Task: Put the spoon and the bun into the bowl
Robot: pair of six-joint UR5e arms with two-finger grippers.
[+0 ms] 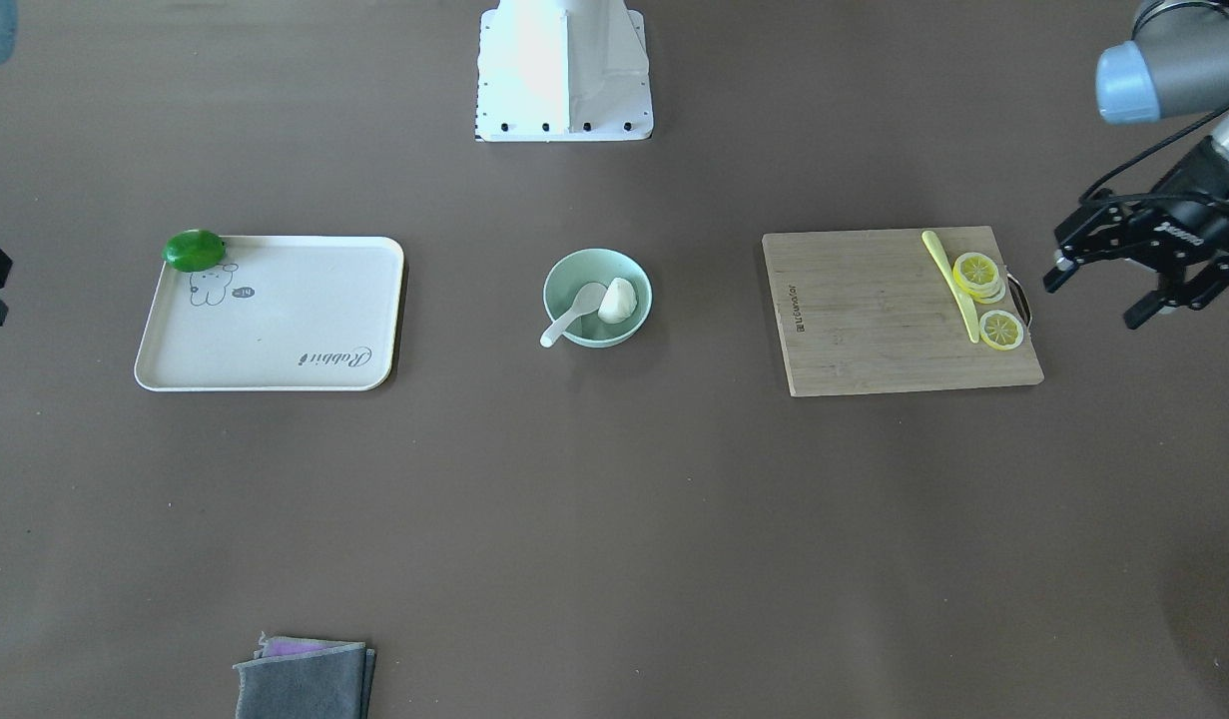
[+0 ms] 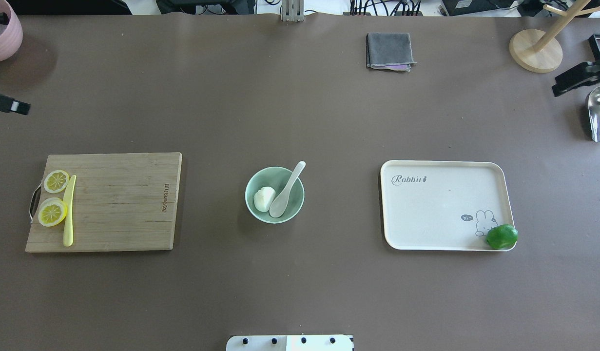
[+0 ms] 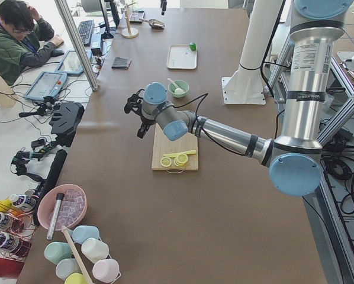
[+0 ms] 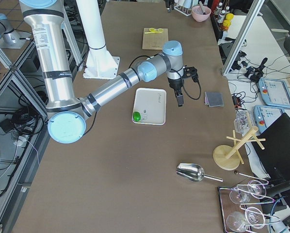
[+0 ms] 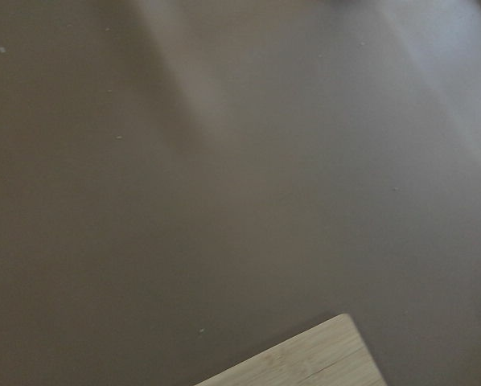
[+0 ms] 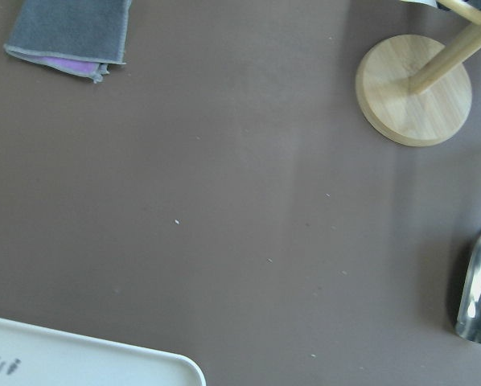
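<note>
You see desk (image 2: 300, 292) matt brown | bowl (image 2: 268, 174) smooth, faintly glossy | spoon (image 2: 287, 190) glossy ceramic look | board (image 2: 119, 204) grained wood | tray (image 2: 436, 209) smooth matt | cloth (image 2: 388, 48) soft grey fabric | scoop (image 2: 598, 112) polished metal

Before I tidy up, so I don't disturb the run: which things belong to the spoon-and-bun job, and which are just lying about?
Job: spoon, bun, bowl, which holds both.

Lying about: cutting board, lemon slices, yellow-green utensil, tray, green fruit, grey cloth, wooden stand, metal scoop.

Robot lab: aluminium frames (image 3: 77, 44), teach pendants (image 4: 272, 91).
</note>
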